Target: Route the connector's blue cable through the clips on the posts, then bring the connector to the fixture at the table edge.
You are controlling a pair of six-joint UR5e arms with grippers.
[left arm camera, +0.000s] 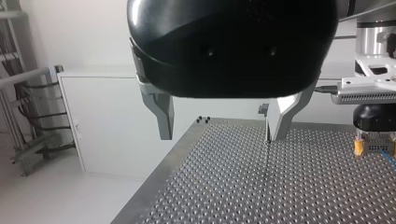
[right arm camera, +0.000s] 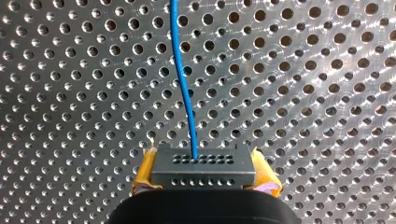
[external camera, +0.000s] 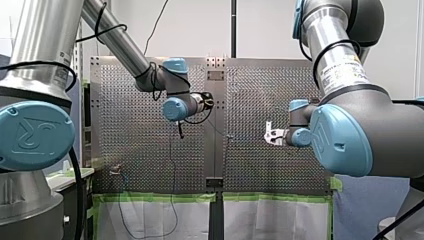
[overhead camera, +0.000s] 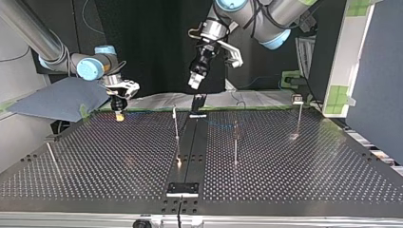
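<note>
My right gripper is shut on the black connector, its yellow pads pressing both sides. The blue cable leaves the connector and runs ahead over the perforated plate. In the top view my right gripper hangs low over the table's far left edge. My left gripper is open and holds nothing. It hangs high above the far middle of the table. A thin post with a clip stands just beside one of its fingers. Beyond it my right gripper shows with the cable.
Thin clip posts stand on the table: one near the middle, another to its right, a third at the far right. A leaning rod is at the left. A black bracket sits at the near edge.
</note>
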